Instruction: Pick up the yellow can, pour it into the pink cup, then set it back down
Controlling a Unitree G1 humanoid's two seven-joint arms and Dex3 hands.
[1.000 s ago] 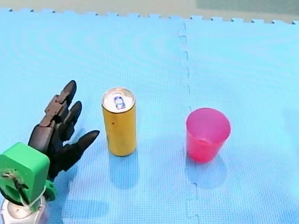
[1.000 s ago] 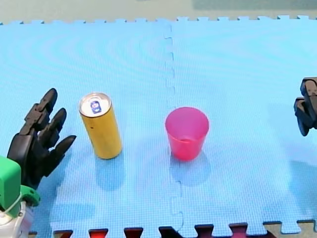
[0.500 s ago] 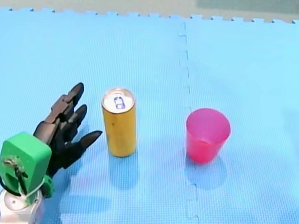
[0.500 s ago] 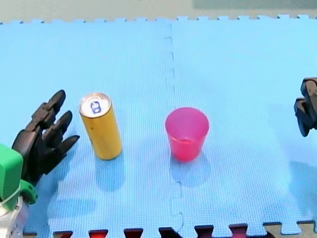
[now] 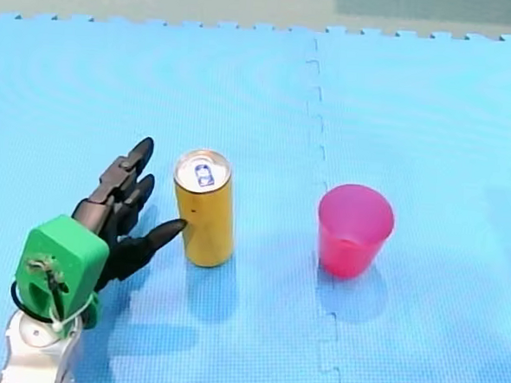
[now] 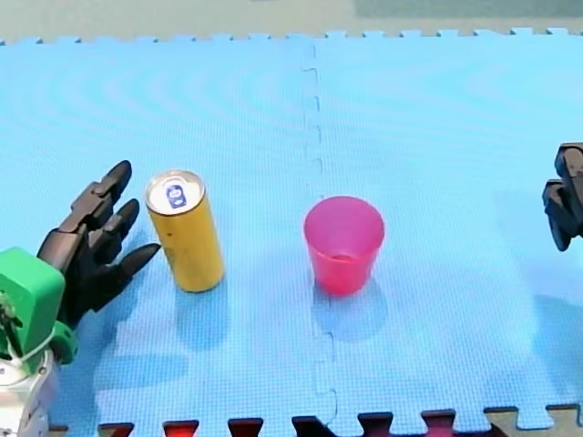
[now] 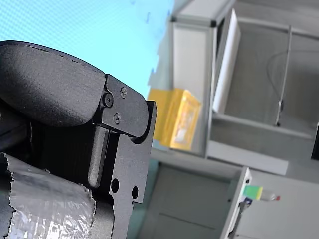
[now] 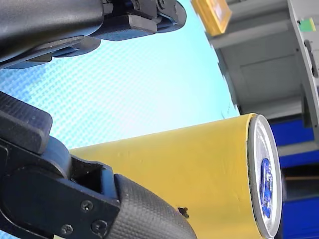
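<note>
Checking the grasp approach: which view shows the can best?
First head view: the whole can stands upright, left hand just beside it. Second head view shows the same. Second wrist view crops it to side and top, very close.

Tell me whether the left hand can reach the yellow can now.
Probably yes. The left hand, holding nothing, is right beside the upright yellow can, with nothing between them. The pink cup stands off on the can's far side, and the right hand is at the mat's right edge.
</note>
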